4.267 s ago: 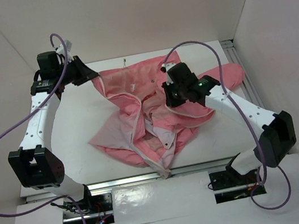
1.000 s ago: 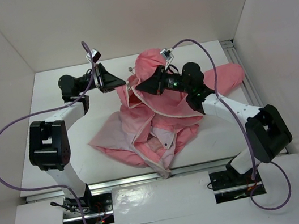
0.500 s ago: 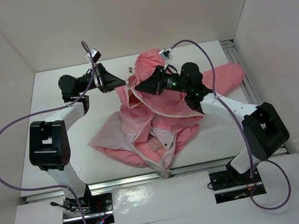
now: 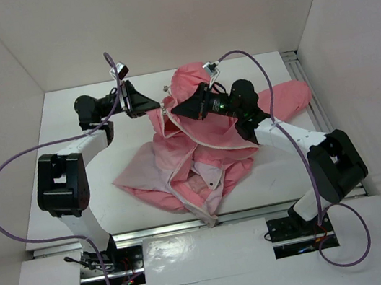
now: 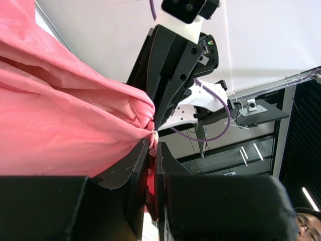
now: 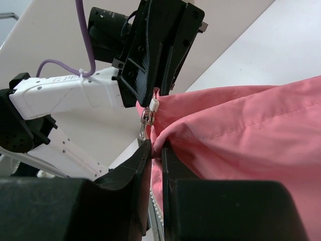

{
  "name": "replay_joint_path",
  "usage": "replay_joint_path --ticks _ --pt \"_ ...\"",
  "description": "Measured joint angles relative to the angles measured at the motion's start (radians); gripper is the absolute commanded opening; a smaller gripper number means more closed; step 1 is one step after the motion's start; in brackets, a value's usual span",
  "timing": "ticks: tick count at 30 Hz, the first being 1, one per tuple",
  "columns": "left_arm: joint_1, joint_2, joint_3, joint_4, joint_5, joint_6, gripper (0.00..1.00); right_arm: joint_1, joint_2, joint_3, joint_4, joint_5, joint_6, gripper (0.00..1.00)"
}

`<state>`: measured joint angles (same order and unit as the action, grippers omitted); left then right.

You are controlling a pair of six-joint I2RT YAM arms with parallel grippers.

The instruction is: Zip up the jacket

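Observation:
The salmon-pink jacket [image 4: 206, 147] lies crumpled mid-table, its pale lining and light zipper showing at the front. Its upper edge is lifted off the table between my two grippers, which face each other tip to tip. The left gripper [image 4: 157, 105] is shut on a fold of the jacket [image 5: 60, 115], pinched between its jaws [image 5: 153, 145]. The right gripper [image 4: 174, 108] is shut on the jacket's edge [image 6: 251, 130] at its tips [image 6: 156, 148]. A metal zipper slider [image 6: 147, 118] hangs just above those tips, with zipper teeth [image 6: 159, 217] running below.
White walls close in the table [image 4: 101, 179] on three sides. An aluminium rail [image 4: 313, 103] runs along the right edge. Purple cables [image 4: 7, 180] loop from both arms. One sleeve [image 4: 289, 97] stretches toward the right rail.
Since the earliest frame both arms have swung inward and raised the jacket's upper edge between them. Over the last second almost nothing has moved.

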<state>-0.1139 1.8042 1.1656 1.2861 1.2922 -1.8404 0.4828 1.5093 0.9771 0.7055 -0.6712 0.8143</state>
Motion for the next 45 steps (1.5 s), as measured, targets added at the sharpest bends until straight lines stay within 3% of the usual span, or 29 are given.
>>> replay_joint_path --ticks 45 --pt "-0.005 0.001 0.028 0.0 0.007 -0.005 0.0 -0.016 -0.004 -0.003 0.035 -0.046 0.012 0.0"
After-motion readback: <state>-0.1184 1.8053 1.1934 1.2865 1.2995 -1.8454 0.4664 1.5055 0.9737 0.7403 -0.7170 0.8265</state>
